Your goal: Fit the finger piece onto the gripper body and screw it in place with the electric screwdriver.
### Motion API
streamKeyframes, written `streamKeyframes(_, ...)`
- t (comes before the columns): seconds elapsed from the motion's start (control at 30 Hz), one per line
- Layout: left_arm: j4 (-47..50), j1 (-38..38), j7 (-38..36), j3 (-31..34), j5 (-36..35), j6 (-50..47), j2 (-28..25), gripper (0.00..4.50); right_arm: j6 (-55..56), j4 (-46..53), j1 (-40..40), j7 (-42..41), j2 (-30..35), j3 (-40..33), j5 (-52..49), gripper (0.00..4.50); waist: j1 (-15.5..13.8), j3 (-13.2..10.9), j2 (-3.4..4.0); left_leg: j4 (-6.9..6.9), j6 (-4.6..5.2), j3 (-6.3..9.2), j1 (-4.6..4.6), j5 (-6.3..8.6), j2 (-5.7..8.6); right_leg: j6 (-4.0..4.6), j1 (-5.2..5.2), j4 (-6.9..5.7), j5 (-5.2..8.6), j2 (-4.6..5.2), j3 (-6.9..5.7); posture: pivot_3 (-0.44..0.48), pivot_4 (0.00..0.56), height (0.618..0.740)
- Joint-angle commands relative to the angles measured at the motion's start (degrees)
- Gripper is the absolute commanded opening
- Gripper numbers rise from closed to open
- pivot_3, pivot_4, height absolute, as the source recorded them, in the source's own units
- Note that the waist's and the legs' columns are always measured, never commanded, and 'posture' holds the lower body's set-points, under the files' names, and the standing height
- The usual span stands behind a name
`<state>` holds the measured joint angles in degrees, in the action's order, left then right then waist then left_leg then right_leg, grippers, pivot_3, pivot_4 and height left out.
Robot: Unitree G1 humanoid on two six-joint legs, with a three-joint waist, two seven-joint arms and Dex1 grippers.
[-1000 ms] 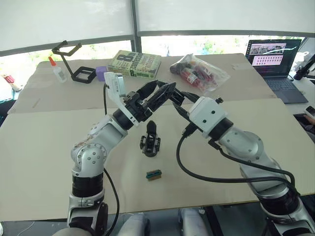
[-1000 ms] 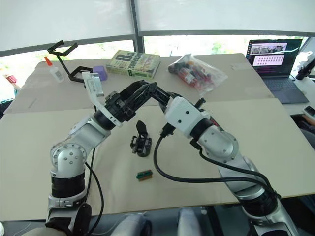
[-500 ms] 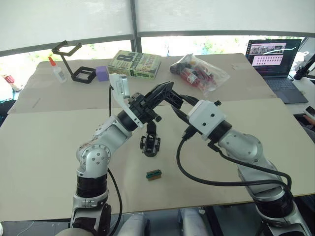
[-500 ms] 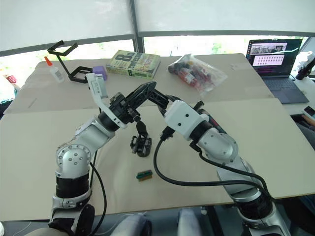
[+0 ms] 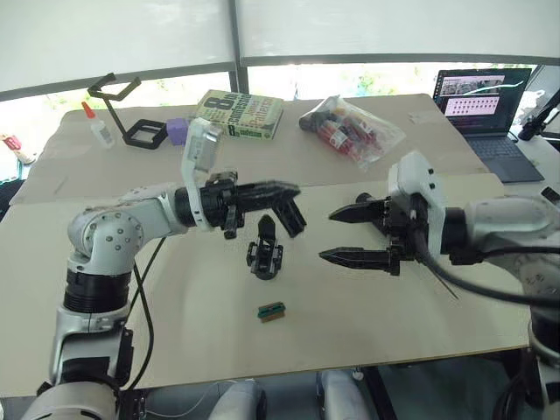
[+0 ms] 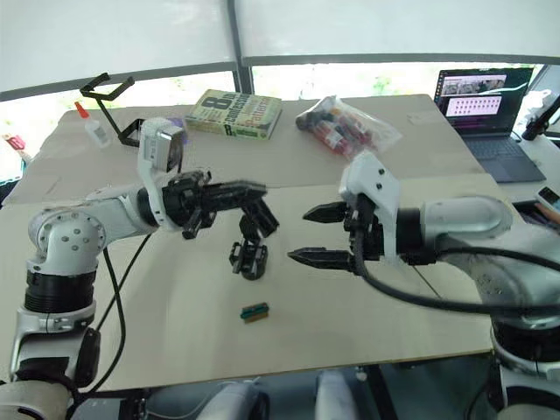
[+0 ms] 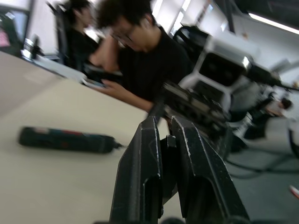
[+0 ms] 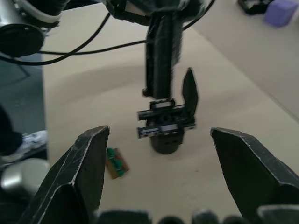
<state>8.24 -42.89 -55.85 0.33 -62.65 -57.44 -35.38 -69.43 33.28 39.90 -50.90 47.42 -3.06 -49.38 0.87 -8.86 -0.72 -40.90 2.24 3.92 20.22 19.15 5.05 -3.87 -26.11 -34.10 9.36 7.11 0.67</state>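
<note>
From the head camera, the gripper body [image 5: 265, 256] stands upright on the table [image 5: 175, 289] near its middle, one black finger pointing up; a small green-and-brown block [image 5: 273, 311] lies nearer, apart from it; the left gripper [image 5: 284, 206] reaches in from the left and hangs just above and beside the body, its fingers pressed together around a small black part, apparently the finger piece [image 5: 291, 218]; the right gripper [image 5: 337, 234] faces it from the right, fingers spread wide and empty, apart from the body; far across the table lie a book [image 5: 240, 114], a bag [image 5: 354, 129], a glue bottle [image 5: 94, 123] and a laptop [image 5: 486, 101]. From the left wrist, the two fingers [image 7: 140, 177] stand nearly closed with the dark piece wedged between them; the screwdriver [image 7: 65, 139] lies flat on the table beyond, and a person [image 7: 145, 56] sits at the far edge. From the right wrist, the fingers [image 8: 88, 163] stand wide apart, framing the body and the block [image 8: 114, 162] beside it, with the left gripper hanging over the body.
</note>
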Motion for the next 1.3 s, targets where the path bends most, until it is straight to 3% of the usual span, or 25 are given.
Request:
streamKeyframes(0.03,0.76,-2.24,-4.52,-2.35,1.30,-1.21,-0.68,0.00,-6.49,-1.17,3.92,2.13,-1.45,1.44,-5.01,3.82,-0.10,0.00,0.00,0.01,0.00,0.00,0.01,0.00,-0.01,0.00,-0.01,0.02,0.00,0.01,0.00,0.000,0.150,0.740)
streamKeyframes(0.2,2.79,-1.80,-1.79,-4.33,2.65,-1.62,3.36,0.00,-10.78,-2.15,5.53,5.58,-5.83,3.15,-9.00,3.82,-0.35,0.00,-0.01,-0.01,-0.01,0.05,0.08,0.00,0.01,-0.01,-0.06,0.00,-0.01,0.08,-0.03,0.000,0.150,0.740)
streamKeyframes(0.6,4.55,-1.44,-3.53,-5.99,4.15,-4.26,2.94,0.00,-14.92,-3.02,7.88,9.07,-7.22,5.50,-10.93,3.82,-0.15,0.00,0.00,-0.03,-0.03,0.05,0.10,-0.02,0.04,-0.02,-0.11,-0.04,-0.02,0.10,-0.04,0.000,0.150,0.740)
streamKeyframes(0.7,4.62,-1.38,-3.60,-5.98,4.54,-4.37,2.89,0.00,-16.07,-2.80,8.30,9.69,-7.15,4.72,-12.51,3.03,-0.15,0.00,0.00,-0.02,-0.02,0.05,0.11,-0.01,0.05,-0.02,-0.12,-0.04,-0.02,0.11,-0.05,0.000,0.150,0.740)
streamKeyframes(0.93,5.65,-0.94,-3.53,-6.03,3.94,-6.03,3.04,0.00,-16.63,-3.24,9.37,11.17,-7.23,4.42,-13.98,0.57,-0.12,0.00,0.00,-0.04,-0.03,0.05,0.10,-0.01,0.04,-0.02,-0.11,-0.04,-0.02,0.11,-0.04,0.000,0.150,0.740)
streamKeyframes(0.97,5.82,-0.88,-3.77,-6.26,4.03,-6.16,2.92,0.00,-16.43,-3.55,9.69,11.19,-7.40,4.56,-13.98,0.37,-0.12,0.00,0.00,-0.04,-0.03,0.05,0.10,-0.01,0.04,-0.02,-0.11,-0.04,-0.02,0.11,-0.04,0.000,0.150,0.740)
streamKeyframes(1.13,6.39,-0.27,-5.15,-5.73,3.29,-5.04,3.57,0.00,-14.84,-3.69,9.13,10.30,-7.39,5.21,-13.92,0.38,-0.14,0.00,0.00,-0.03,-0.02,0.05,0.11,-0.01,0.04,-0.02,-0.11,-0.04,-0.02,0.11,-0.05,0.000,0.150,0.740)
streamKeyframes(1.3,4.00,0.83,-4.94,-2.17,6.66,1.37,3.90,2.31,-9.10,-1.79,4.51,8.18,-7.09,4.52,-12.75,0.38,-0.16,0.00,-0.01,-0.04,-0.03,0.05,0.11,-0.01,0.04,-0.02,-0.11,-0.03,-0.02,0.11,-0.06,0.000,0.150,0.740)
